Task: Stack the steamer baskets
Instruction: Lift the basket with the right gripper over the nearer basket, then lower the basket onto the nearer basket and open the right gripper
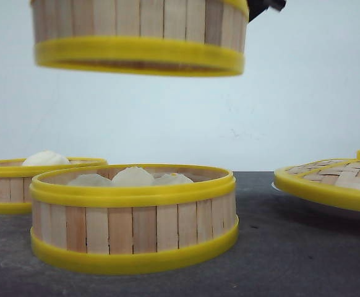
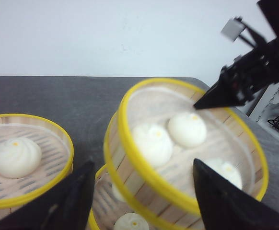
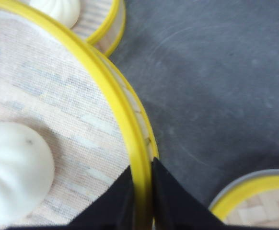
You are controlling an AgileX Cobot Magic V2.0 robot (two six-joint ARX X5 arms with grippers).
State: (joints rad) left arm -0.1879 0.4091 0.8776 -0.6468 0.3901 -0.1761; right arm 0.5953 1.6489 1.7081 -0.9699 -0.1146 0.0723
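The right end effector (image 3: pixel 140 201) pinches only the rim of the raised basket (image 1: pixel 140 37) at the frame's top, above the middle basket (image 1: pixel 133 216), so it could tilt, spilling buns, or land off-centre; the left end effector (image 2: pixel 142 201) hangs open.

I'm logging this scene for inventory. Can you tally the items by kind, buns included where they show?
Steamer baskets: 3, one lifted, one under it, one at the left
Lid: 1
Plate: 1, under the lid
Buns showing: 3 in the lifted basket, 3 in the basket under it, 1 in the left one
Total: 12
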